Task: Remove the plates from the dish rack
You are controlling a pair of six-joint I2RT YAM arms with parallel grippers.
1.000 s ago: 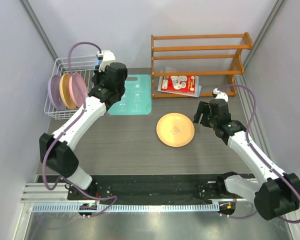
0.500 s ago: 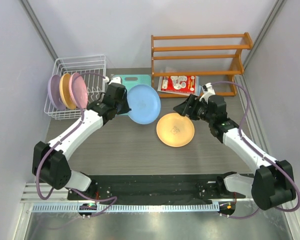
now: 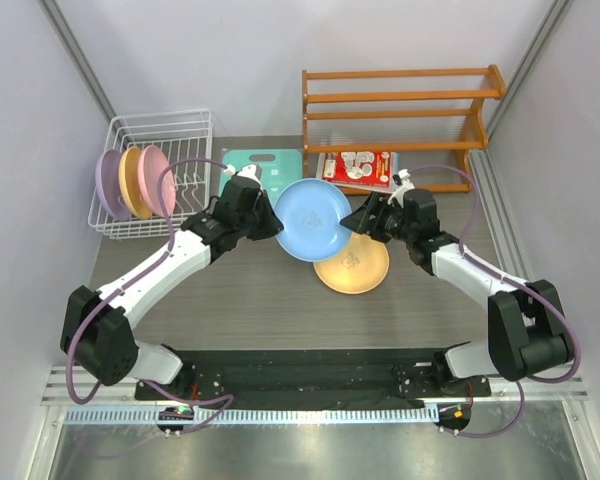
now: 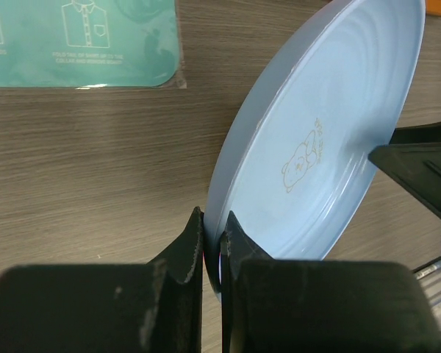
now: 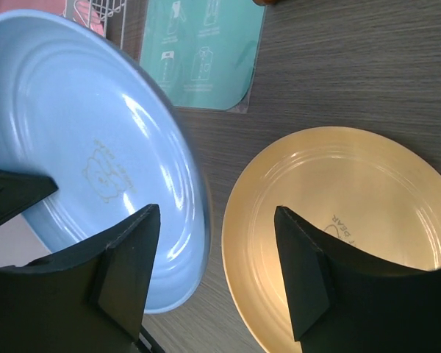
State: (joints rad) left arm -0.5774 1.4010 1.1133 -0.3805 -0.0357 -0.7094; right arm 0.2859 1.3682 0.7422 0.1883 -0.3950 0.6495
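Observation:
My left gripper [image 3: 270, 217] is shut on the rim of a light blue plate [image 3: 315, 219] and holds it tilted above the table's middle; its rim sits between my fingers in the left wrist view [image 4: 212, 228]. My right gripper [image 3: 360, 222] is open, its jaws straddling the plate's opposite edge [image 5: 198, 198] without touching it. A yellow plate [image 3: 355, 265] lies flat on the table below, also in the right wrist view [image 5: 338, 220]. The white wire dish rack [image 3: 180, 135] at the back left holds lavender [image 3: 109, 185], orange [image 3: 133, 182] and pink [image 3: 157, 180] plates upright.
A teal shirt-folding board [image 3: 255, 165] lies behind the left gripper. An orange wooden shelf rack [image 3: 400, 110] stands at the back right with a red packet [image 3: 358, 166] under it. Grey walls close in both sides.
My left gripper pulled the blue plate out of the rack and carried it right to the middle. My right gripper swung left and now brackets the plate's far edge.

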